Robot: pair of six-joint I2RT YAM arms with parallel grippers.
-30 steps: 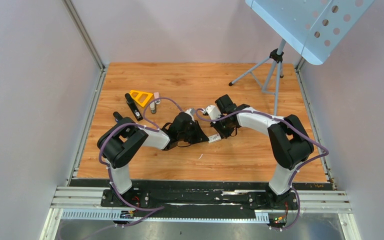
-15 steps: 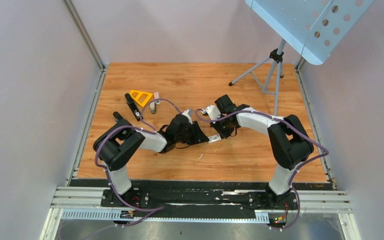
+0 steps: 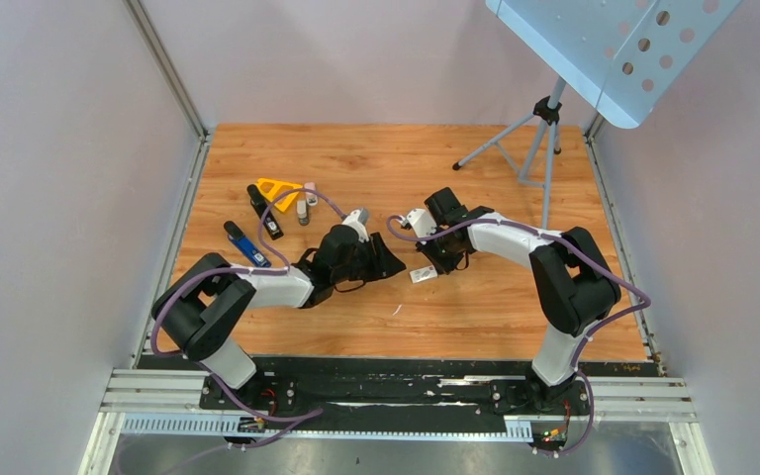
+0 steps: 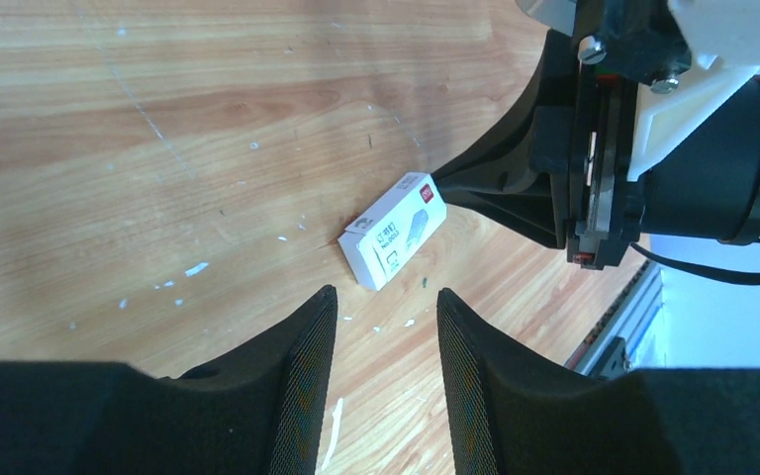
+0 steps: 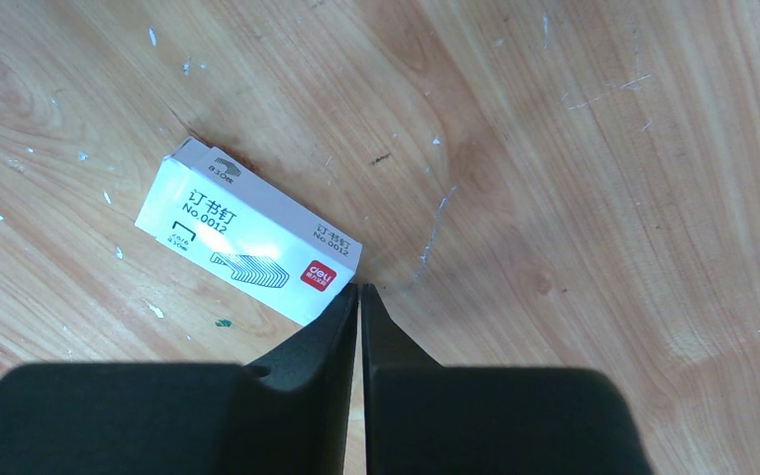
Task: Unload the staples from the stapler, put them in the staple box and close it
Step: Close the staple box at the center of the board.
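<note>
The black stapler [image 3: 264,212] lies on the wooden table at the far left, apart from both grippers. No bar of staples shows in any view. A white staple box [image 3: 422,275] lies mid-table between the grippers; it also shows in the left wrist view [image 4: 394,242] and the right wrist view [image 5: 247,242]. My left gripper [image 3: 394,265] is open and empty, low over the table just left of the box [image 4: 381,297]. My right gripper [image 3: 434,263] is shut and empty, its tips [image 5: 359,289] at the box's near corner.
A blue stick-like tool [image 3: 242,243], a yellow triangular piece [image 3: 279,188], a tiny pink stapler [image 3: 310,190] and a small grey cylinder [image 3: 302,211] lie by the stapler. A thin white sliver [image 3: 396,310] lies nearer me. A tripod stand [image 3: 539,139] is at the back right.
My left arm has swung its elbow out to the left and drawn the gripper slightly left, uncovering the blue tool. The right arm and the box have stayed put.
</note>
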